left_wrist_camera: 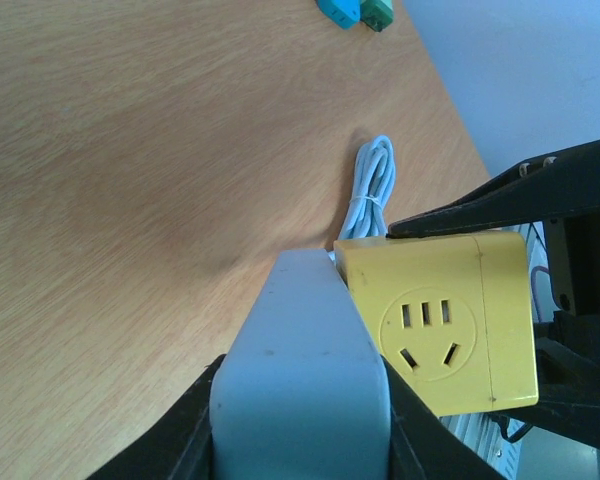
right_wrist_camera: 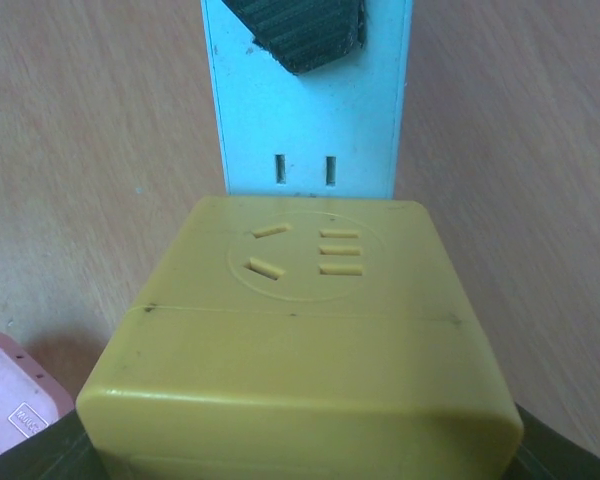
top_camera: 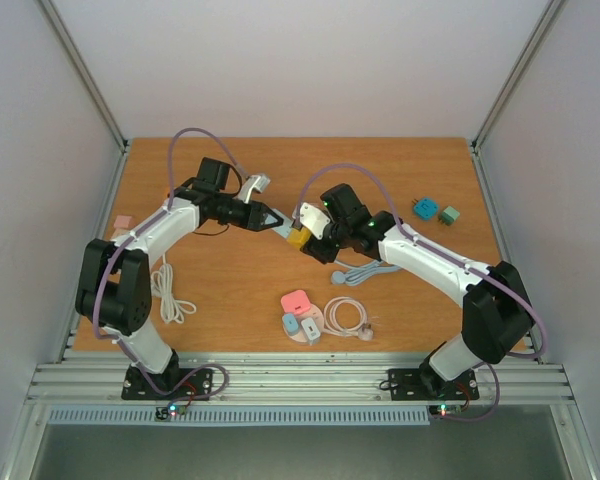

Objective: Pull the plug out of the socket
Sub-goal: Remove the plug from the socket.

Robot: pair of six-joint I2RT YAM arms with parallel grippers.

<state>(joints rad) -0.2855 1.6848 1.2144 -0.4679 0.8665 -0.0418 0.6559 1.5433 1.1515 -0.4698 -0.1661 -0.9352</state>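
– Plug [left_wrist_camera: 300, 370] first: where is it, and is it out yet?

– Not yet. Above the middle of the desk [top_camera: 400, 170], my right gripper [top_camera: 307, 240] is clamped on the yellow socket [right_wrist_camera: 300, 340]. The pale blue plug is butted flat against the socket face that is turned toward my left arm, with no gap showing at the joint. My left gripper [top_camera: 269, 219] is closed on the plug's body, one ribbed pad [right_wrist_camera: 300, 30] pressing its broad side at the end away from the socket.

– So how do you pull it well?

– Straight along the plug's length, directly away from the socket. The prongs are hidden inside, and I judge that any twist or sideways drag would bind them. The right arm should act as the anchor and hold the socket steady while the left does the travelling. Both clamps need to be firm, because the plug's smooth sides could slide through my pads if the fit is tight.

– What do you watch?

– The seam beside the socket. It should open evenly along both edges. I'd go slowly, too, so a sudden release doesn't fling either arm.
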